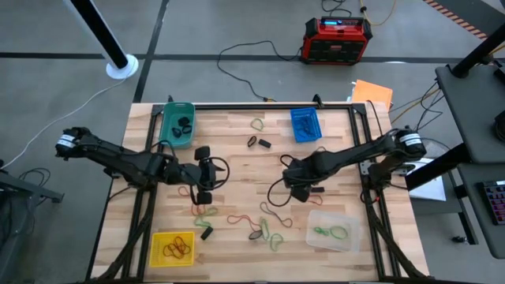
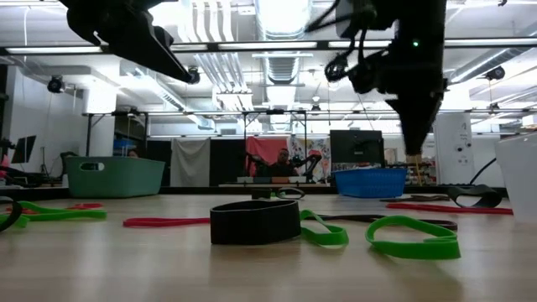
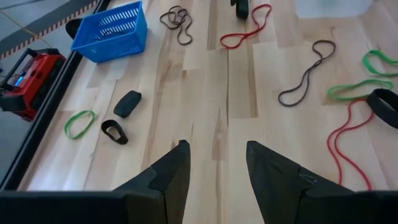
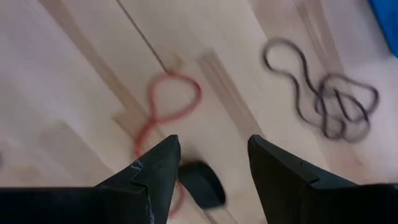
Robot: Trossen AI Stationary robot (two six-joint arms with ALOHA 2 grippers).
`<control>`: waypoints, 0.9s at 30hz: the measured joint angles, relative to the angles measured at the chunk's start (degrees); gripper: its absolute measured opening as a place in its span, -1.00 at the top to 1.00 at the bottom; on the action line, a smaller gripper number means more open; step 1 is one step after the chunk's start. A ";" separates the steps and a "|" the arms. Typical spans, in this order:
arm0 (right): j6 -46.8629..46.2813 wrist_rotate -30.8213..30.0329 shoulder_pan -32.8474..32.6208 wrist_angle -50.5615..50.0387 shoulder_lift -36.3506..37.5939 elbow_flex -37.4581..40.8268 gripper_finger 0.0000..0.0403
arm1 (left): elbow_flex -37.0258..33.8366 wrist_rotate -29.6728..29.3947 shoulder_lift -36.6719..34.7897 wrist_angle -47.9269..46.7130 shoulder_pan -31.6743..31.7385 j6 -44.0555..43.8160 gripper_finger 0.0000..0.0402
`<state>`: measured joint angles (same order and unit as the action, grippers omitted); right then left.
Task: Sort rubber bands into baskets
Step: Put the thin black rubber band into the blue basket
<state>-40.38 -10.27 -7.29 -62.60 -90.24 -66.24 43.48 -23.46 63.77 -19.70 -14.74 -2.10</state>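
High view: left pincer (image 1: 207, 174) mid-left, right pincer (image 1: 293, 183) centre, both open and empty; rubber bands (image 1: 268, 229) strewn lower-centre of bench (image 1: 237, 150).
Right wrist view: red band (image 4: 166, 106) ahead; centre the fingers before closing

A pale wooden plank surface (image 1: 237, 150) is carrying four baskets: a teal basket (image 1: 177, 124) and a blue basket (image 1: 305, 125) are sitting at the far corners, a yellow basket (image 1: 173, 248) and a clear basket (image 1: 331, 230) at the near corners. Loose rubber bands (image 1: 267, 229) in red, green and black are lying scattered across the middle and near planks.
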 joint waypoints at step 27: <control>12.49 5.79 -2.58 6.29 9.16 17.74 0.08 | -1.04 -0.15 0.04 0.81 0.00 -0.36 0.29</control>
<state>-27.89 -4.48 -9.87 -56.32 -81.08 -48.50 42.44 -23.62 63.81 -18.89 -14.74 -2.46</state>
